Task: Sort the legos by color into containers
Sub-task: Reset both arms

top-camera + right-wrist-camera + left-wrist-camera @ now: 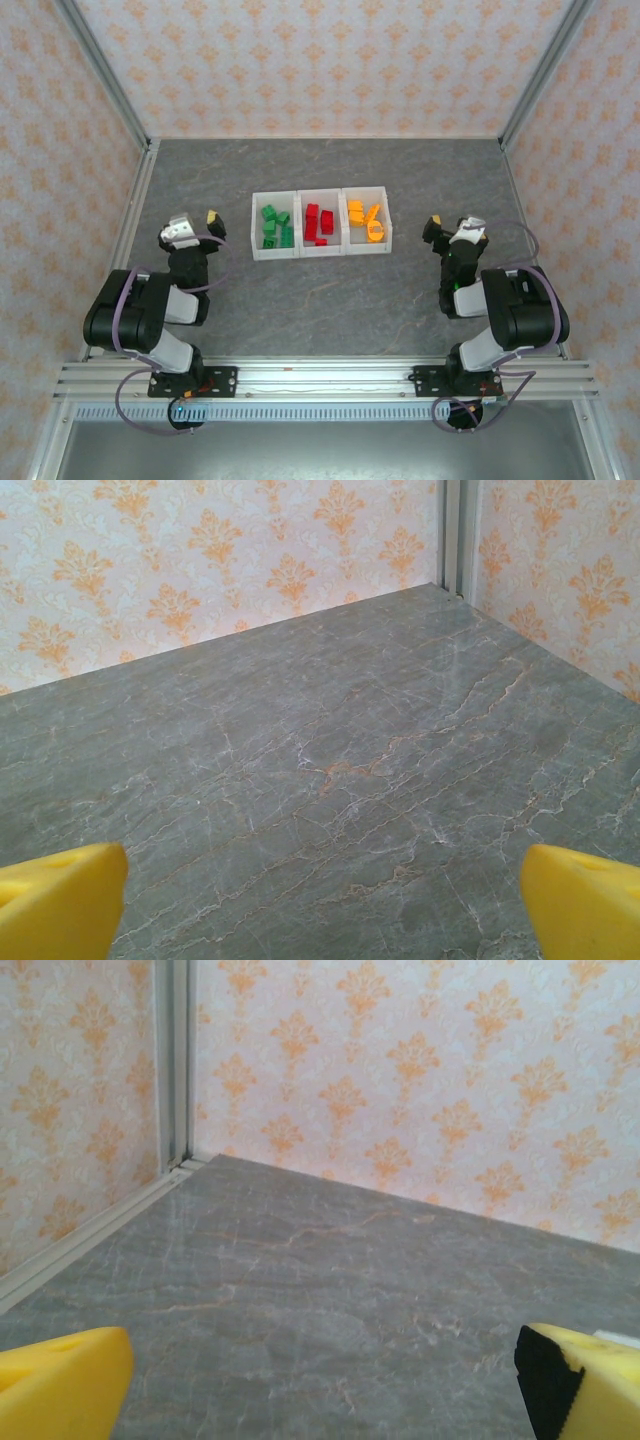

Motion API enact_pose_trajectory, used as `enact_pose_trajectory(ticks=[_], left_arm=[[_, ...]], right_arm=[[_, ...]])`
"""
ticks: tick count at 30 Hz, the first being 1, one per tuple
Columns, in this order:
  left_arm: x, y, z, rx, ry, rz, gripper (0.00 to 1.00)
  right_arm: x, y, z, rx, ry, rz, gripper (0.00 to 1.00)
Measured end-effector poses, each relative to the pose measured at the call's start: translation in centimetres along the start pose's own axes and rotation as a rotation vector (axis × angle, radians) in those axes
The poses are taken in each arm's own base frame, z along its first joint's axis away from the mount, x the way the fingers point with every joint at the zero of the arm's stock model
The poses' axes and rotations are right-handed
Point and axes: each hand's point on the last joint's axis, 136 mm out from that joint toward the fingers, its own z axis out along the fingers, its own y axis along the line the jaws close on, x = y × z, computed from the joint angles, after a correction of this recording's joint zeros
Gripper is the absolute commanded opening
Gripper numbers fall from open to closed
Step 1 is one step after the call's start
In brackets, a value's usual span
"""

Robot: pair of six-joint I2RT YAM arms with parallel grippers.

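Note:
Three joined white containers (320,251) stand in a row at the middle of the table. Green legos (276,228) lie in the left bin, red legos (319,223) in the middle one and orange-yellow legos (366,220) in the right one. My left gripper (196,222) hovers left of the row and stands open and empty. In the left wrist view, the left gripper (325,1385) has its yellow fingertips (60,1385) far apart over bare table. Right of the row, my right gripper (452,226) is open as well. The right wrist view shows the right gripper (322,905) wide apart over the marbled surface.
The grey marbled table (320,310) is walled by patterned panels with metal corner posts (105,70) at the back left and right. Both arm bases sit on the rail (320,378) at the near edge.

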Motion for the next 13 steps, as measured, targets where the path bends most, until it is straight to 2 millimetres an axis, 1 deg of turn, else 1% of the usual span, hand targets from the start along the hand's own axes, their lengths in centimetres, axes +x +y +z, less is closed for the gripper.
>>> enact_pose_trajectory(ticks=[4, 13], left_arm=[[0.13, 0.72, -0.12, -0.043, 0.001, 0.018, 0.99], [0.12, 0.75, -0.19, -0.057, -0.001, 0.035, 0.99]], right_arm=[[0.0, 0.01, 0.0, 0.0, 0.0, 0.0, 1.0], [0.03, 0.67, 0.1, -0.047, 0.008, -0.013, 1.0]])
